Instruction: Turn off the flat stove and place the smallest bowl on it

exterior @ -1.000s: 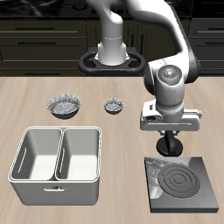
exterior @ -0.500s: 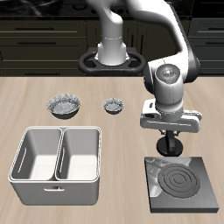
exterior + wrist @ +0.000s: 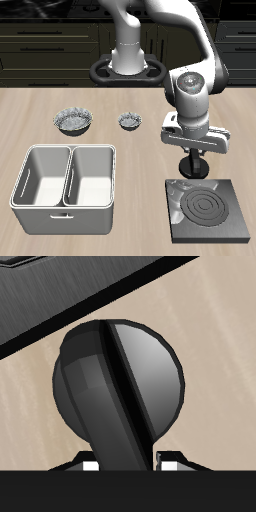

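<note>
Fingers (image 3: pixel 194 166) low over the flat stove's (image 3: pixel 209 208) dark-ringed back edge, seemingly straddling its knob (image 3: pixel 120 381); grip unclear

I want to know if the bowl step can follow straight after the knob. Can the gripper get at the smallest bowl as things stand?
Probably yes. The smallest bowl sits alone on bare table, nothing over or against it. The gripper is down at the flat stove by its knob, so it would have to lift and cross over first.
</note>
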